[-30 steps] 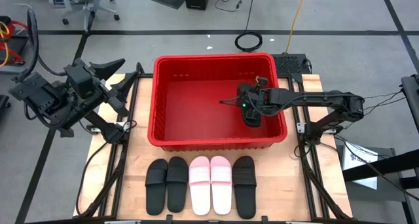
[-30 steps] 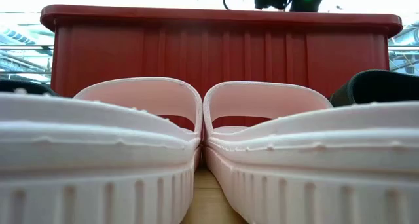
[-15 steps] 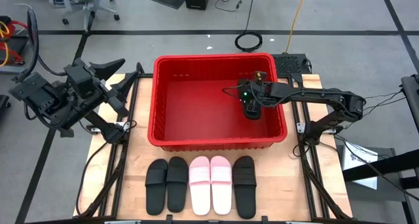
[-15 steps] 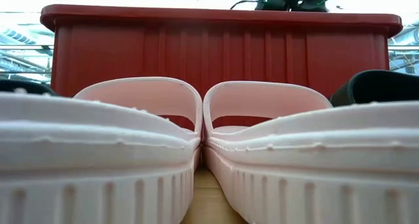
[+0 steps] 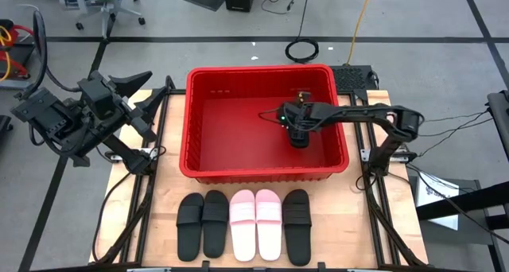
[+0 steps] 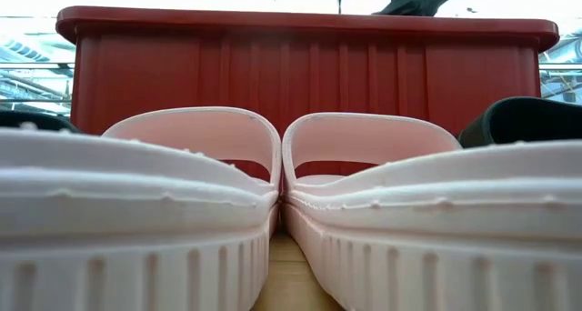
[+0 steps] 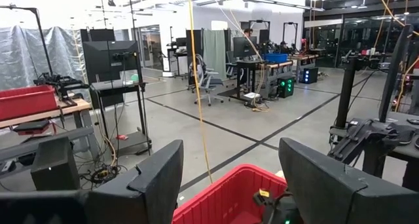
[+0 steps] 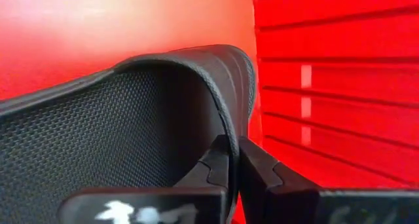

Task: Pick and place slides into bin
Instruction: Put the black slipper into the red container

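The red bin (image 5: 191,121) stands at the table's far middle. My right gripper (image 5: 296,122) is inside it, right of its middle, shut on a black slide (image 5: 299,137). Five slides lie sole-down in a row near the front edge: two black (image 5: 191,224) (image 5: 215,223), two pale pink (image 5: 242,224) (image 5: 268,223), and one black (image 5: 297,226). My left gripper (image 5: 143,97) waits open and empty, raised beyond the table's left side. My right gripper pinches the black slide's strap at its edge (image 8: 230,122) between its two fingers (image 8: 213,166), one on the meshed inner face and one on the ribbed outer face. The fingers point down from above. The slide hangs below them inside the bin; whether it touches the floor I cannot tell.
The bin's tall walls (image 6: 300,65) surround my right gripper, the right wall (image 8: 327,86) close beside the slide. The bin's left half shows bare red floor (image 5: 231,129). Bare wood lies between the bin and the row of slides.
My right gripper, still shut on the black slide, has gone toward the table's left inside the bin and a little toward the far wall. In the low view its head has sunk behind the bin's rim. The slide has travelled with it.
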